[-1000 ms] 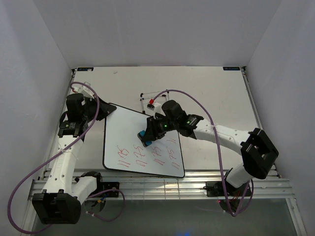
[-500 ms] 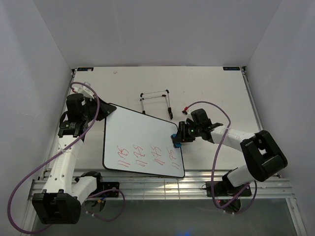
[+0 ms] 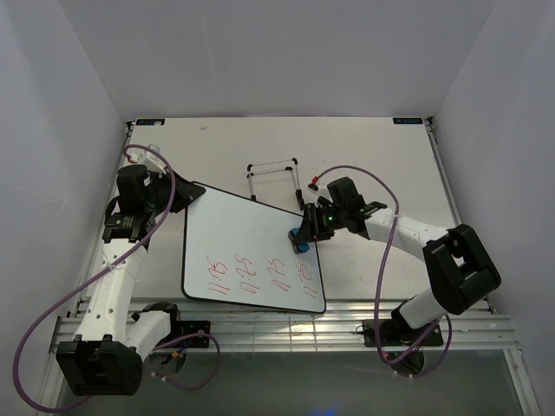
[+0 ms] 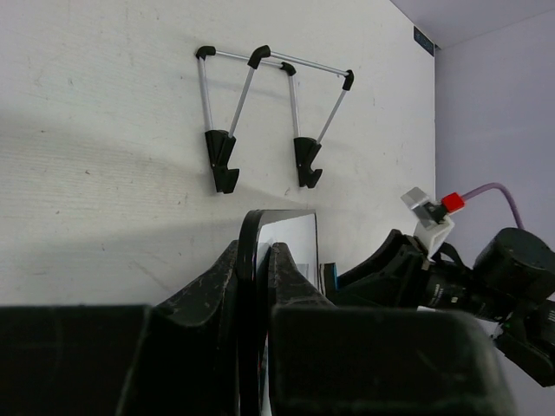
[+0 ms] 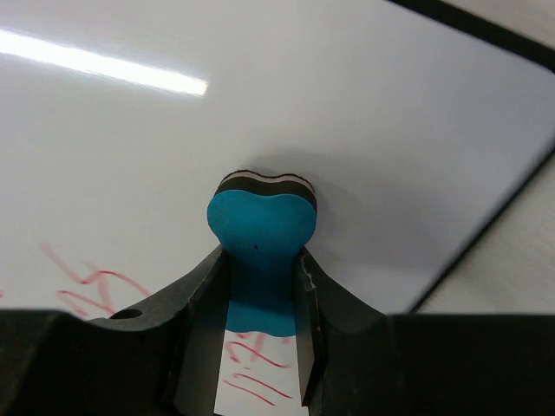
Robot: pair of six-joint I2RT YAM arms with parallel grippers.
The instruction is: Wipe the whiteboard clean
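The whiteboard (image 3: 243, 247) is held tilted over the table, white with a thin black rim, with a row of red handwritten marks (image 3: 251, 277) along its near half. My left gripper (image 3: 178, 198) is shut on the board's far left corner; its rim (image 4: 251, 251) shows between the jaws in the left wrist view. My right gripper (image 3: 303, 236) is shut on the blue bone-shaped eraser (image 5: 261, 251), which rests on the board (image 5: 260, 95) near its right edge, just beyond the red marks (image 5: 95, 290).
A stand of thin silver rods with black joints lies on the table just beyond the board; it also shows in the left wrist view (image 4: 264, 121). White walls close in the table on three sides. A purple cable (image 3: 364, 186) loops over the right arm.
My right gripper with the eraser swept from the board's middle to its right edge, then moved back a little onto the board. The left arm has not moved.
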